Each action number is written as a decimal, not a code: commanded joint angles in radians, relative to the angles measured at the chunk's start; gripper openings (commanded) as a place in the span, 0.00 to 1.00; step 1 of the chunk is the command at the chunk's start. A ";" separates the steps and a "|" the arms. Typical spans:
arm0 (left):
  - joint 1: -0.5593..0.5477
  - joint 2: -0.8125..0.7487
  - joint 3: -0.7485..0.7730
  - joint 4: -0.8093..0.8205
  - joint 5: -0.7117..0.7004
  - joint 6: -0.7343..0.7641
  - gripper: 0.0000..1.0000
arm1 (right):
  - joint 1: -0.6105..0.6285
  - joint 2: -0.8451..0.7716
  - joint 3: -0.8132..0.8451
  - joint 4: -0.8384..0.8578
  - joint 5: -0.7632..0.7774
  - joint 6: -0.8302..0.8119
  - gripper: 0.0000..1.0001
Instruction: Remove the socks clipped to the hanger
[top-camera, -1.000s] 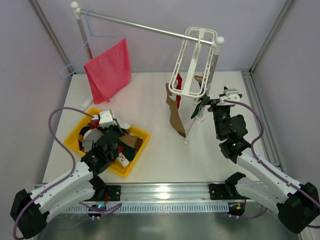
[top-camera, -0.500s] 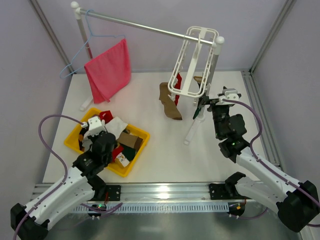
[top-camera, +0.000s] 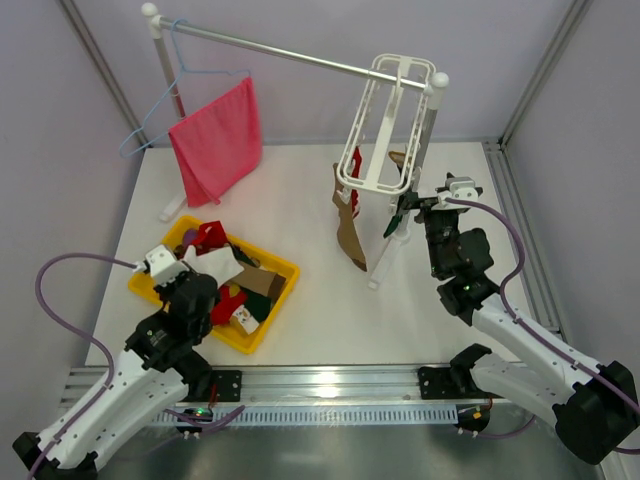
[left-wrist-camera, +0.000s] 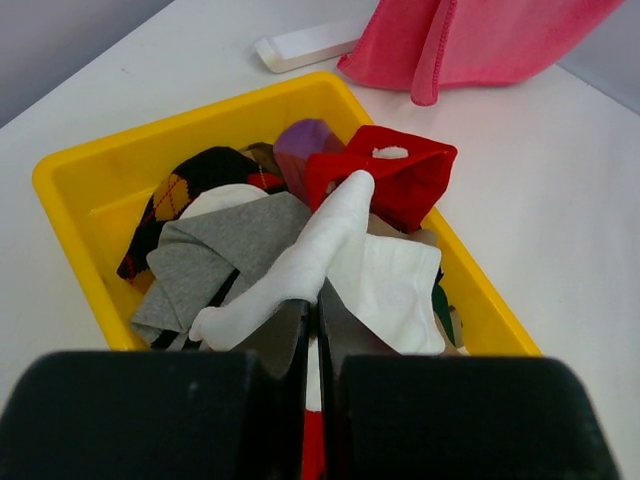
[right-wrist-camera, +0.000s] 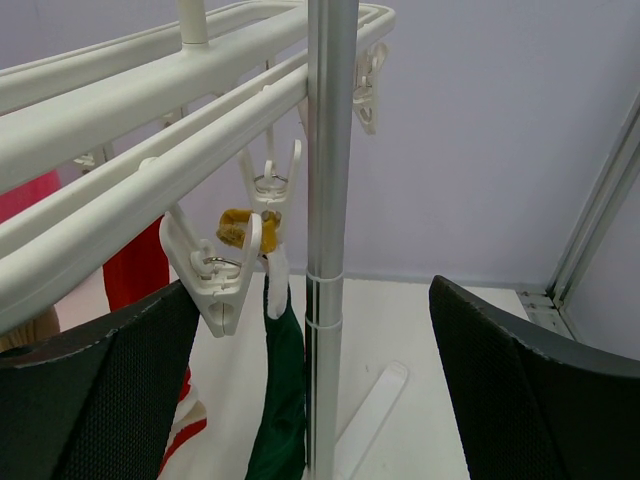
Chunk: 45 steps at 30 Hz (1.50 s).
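The white hanger (top-camera: 385, 130) hangs from the rail by the right post. A brown sock (top-camera: 348, 235), a red sock (top-camera: 356, 165) and a dark green sock (top-camera: 393, 222) are clipped to it. My right gripper (top-camera: 412, 207) is open beside the frame. In the right wrist view its jaws (right-wrist-camera: 310, 400) stand on either side of the post (right-wrist-camera: 330, 250) and the green sock (right-wrist-camera: 285, 400), which hangs from a clip (right-wrist-camera: 215, 275). My left gripper (left-wrist-camera: 312, 310) sits at the near edge of the yellow bin (left-wrist-camera: 90, 165), shut with a white sock (left-wrist-camera: 320, 240) draped at its fingertips.
The bin (top-camera: 285, 268) holds several socks, red, grey, white and argyle. A pink-red cloth (top-camera: 215, 140) and a light-blue wire hanger (top-camera: 160, 110) hang from the rail (top-camera: 270, 47) at the left. The rack's white foot (right-wrist-camera: 375, 410) lies under the post.
My left arm has pulled back from the bin toward the near left. The brown sock swung up and has dropped back down. The right arm has not moved.
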 joint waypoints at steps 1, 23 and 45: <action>0.005 0.025 0.018 -0.009 -0.023 -0.045 0.00 | -0.003 0.003 0.016 0.058 0.016 0.008 0.94; 0.054 0.203 0.002 0.387 0.106 0.079 1.00 | -0.003 -0.026 0.008 0.051 0.047 0.014 0.94; -0.057 0.801 0.266 1.072 0.614 0.369 1.00 | -0.092 -0.052 -0.010 0.026 0.226 0.141 1.00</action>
